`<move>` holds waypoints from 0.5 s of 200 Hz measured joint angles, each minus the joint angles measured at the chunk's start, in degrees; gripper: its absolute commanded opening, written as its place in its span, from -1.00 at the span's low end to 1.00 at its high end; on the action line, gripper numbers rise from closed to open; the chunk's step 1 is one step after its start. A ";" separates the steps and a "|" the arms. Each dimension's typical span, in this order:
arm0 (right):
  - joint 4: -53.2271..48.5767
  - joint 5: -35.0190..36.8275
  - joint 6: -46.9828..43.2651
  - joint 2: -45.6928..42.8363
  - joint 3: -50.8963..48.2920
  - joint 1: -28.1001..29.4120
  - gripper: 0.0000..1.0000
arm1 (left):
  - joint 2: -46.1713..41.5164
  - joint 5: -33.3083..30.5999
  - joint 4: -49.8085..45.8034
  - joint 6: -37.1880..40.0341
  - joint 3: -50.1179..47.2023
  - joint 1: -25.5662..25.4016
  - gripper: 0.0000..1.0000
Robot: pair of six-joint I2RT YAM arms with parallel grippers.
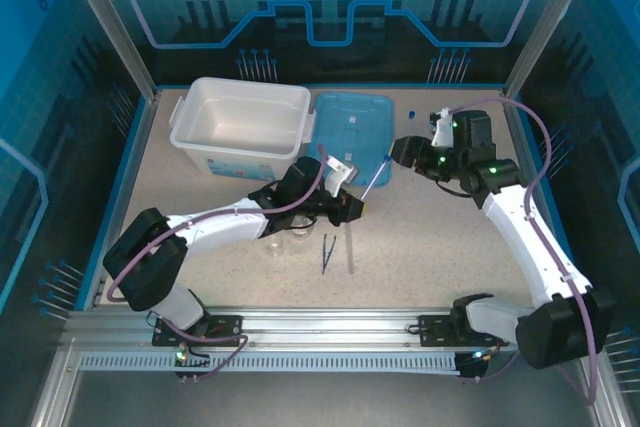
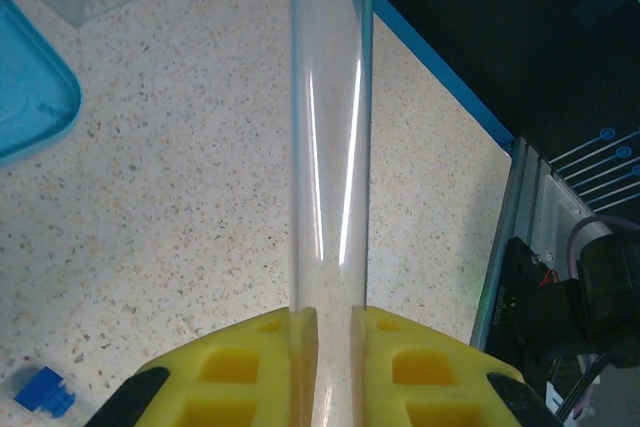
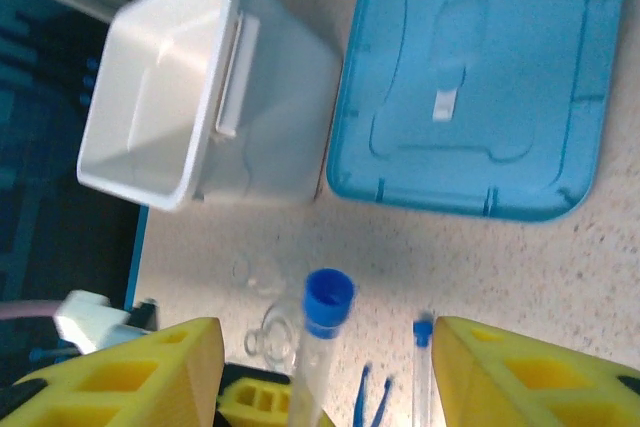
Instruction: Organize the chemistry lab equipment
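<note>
Held thing: a clear tube (image 1: 374, 177) is pinched at its bare end by the left tool (image 2: 335, 347), whose yellow pads are pressed against it from both sides.
Long axis: from the left tool the tube is pointed far and to the right, lifted off the counter (image 1: 450, 247), with its blue cap (image 3: 328, 299) at the leading end.
Right tool (image 3: 328, 339): it is spread wide, with one finger on each side of the capped end and no contact made.
Destination, judged: the white tub (image 1: 235, 159) lies far and left of the left tool. The left arm is nearer to it.
Edges: the tub's right wall is flanked by the blue lid (image 1: 350, 132), just beside it.
Open room: bare counter is left between the two arms. Tweezers (image 1: 327, 252), a second tube (image 1: 352, 252) and small clear glass vessels (image 1: 285, 243) lie near, below the left arm.
</note>
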 measured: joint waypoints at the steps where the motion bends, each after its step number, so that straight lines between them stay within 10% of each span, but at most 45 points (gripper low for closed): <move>1: -0.07 -0.17 -0.09 0.07 0.00 -0.04 0.18 | -0.11 0.02 -0.02 0.22 0.00 0.00 -0.78; 100: 1.73 -13.75 -2.34 4.09 -1.53 -0.24 0.01 | -2.23 0.31 -2.32 6.93 -0.42 -0.09 -0.76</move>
